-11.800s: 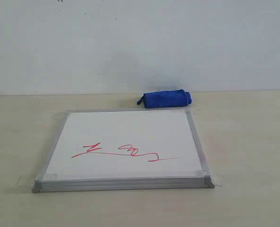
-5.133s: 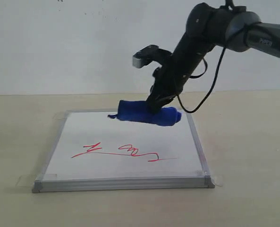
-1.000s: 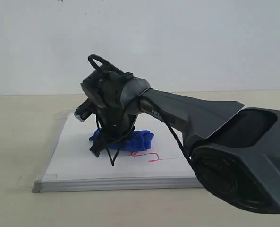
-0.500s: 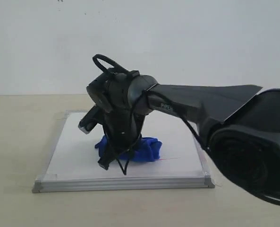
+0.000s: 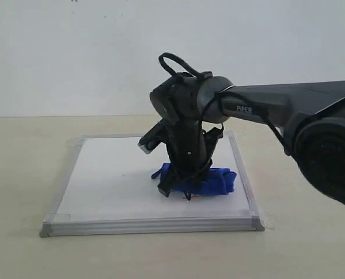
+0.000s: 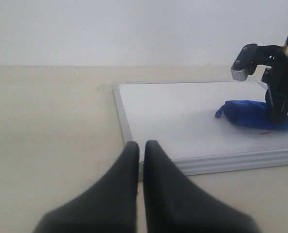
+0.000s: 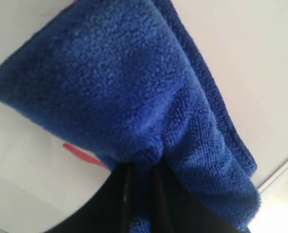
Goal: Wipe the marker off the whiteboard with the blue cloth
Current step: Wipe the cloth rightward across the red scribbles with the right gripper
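Beige worktop (image 5: 21, 174), white wall behind. whiteboard (image 5: 108, 180) lies flat on it. right pincer (image 7: 140, 191) clamped on blue cloth (image 5: 216, 181), cloth down on the board near its right frame. Short red marker (image 7: 80, 153) trace shows at cloth's edge. left pincer (image 6: 140, 155) closed, empty, near a board corner.

Exterior and left wrist views share the whiteboard (image 5: 102, 174); right wrist hugs cloth (image 7: 110, 87).
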### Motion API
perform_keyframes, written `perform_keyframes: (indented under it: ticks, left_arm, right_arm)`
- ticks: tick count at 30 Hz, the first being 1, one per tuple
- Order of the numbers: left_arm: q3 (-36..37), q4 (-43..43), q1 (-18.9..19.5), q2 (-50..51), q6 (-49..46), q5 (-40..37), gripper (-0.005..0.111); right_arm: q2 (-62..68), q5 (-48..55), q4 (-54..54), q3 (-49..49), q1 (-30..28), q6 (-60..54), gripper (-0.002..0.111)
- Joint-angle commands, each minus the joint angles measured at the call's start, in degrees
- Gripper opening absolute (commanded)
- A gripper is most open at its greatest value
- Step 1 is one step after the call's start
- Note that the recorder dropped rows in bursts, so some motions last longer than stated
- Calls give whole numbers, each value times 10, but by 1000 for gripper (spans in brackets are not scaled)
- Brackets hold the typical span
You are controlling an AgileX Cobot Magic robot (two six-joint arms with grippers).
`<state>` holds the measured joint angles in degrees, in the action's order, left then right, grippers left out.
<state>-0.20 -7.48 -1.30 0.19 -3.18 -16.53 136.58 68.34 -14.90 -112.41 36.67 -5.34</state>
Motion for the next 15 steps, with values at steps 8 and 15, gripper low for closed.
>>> perform_keyframes:
  ticks: [8,15]
  left_arm:
    - [2,0,1,-2,-3,2,4]
    - [2,0,1,-2,-3,2,4]
  right_arm:
    - [1,16,168,6,43,-147,0]
    - [1,16,71,6,46,-96,0]
